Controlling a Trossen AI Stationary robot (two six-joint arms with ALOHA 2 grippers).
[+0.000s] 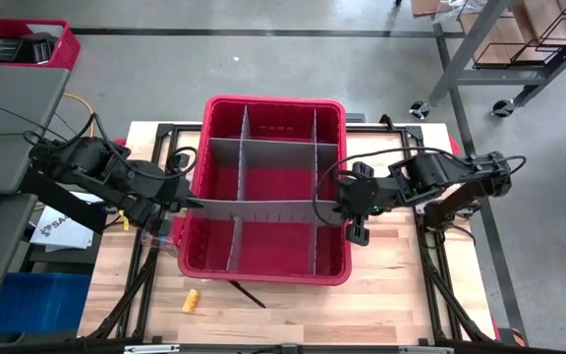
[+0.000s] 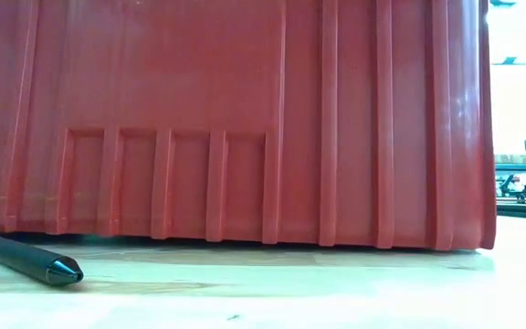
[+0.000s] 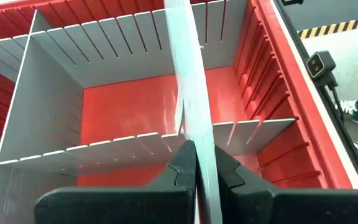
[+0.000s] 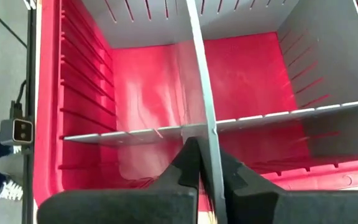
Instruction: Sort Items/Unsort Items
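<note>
Wooden table (image 1: 391, 285): yellow block (image 1: 192, 300) and dark pen (image 1: 247, 293) lie near its front edge, nearer my left gripper (image 3: 201, 171). Both it and my right gripper (image 4: 205, 163) are clamped on the bin's (image 1: 273, 106) long grey divider (image 1: 263, 206), one at each end.

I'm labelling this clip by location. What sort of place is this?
Probably a workshop or robotics lab: a wooden workbench on a bare concrete floor, wheeled metal shelving nearby, and a red divided bin on the bench.
</note>
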